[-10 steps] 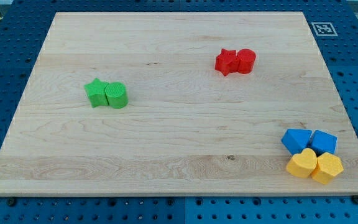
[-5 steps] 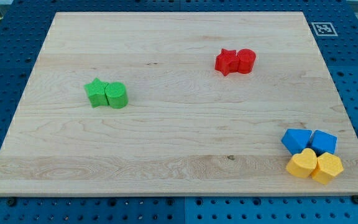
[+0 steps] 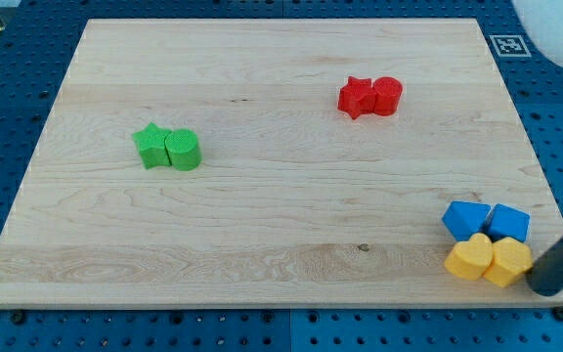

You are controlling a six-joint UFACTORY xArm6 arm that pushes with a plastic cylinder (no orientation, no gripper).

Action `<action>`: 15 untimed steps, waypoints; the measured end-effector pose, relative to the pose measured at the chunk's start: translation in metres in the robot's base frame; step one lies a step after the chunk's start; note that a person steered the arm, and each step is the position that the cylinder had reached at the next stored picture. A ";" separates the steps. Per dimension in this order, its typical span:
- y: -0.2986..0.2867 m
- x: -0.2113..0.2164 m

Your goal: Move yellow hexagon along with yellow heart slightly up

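Observation:
The yellow heart (image 3: 470, 256) and the yellow hexagon (image 3: 509, 261) sit side by side near the board's bottom right corner, touching each other. Two blue blocks (image 3: 467, 219) (image 3: 509, 224) lie just above them, touching. My tip (image 3: 545, 286) is at the view's right of the yellow hexagon, against or very close to its lower right side; the dark rod slants up to the right edge.
A red star (image 3: 357, 97) with a red round block (image 3: 387, 95) sits at upper centre-right. A green star (image 3: 151, 146) with a green round block (image 3: 184, 150) sits at the left. A white arm part (image 3: 555, 29) shows at the top right.
The rod has come into view at the bottom right. The yellow heart and hexagon have shifted slightly to the left.

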State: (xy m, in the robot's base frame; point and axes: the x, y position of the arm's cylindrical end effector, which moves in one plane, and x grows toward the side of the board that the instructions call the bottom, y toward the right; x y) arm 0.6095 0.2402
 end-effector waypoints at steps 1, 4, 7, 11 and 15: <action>-0.004 -0.002; -0.025 -0.006; -0.048 -0.006; -0.036 -0.006; -0.073 -0.020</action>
State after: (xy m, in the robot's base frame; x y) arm 0.5899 0.1670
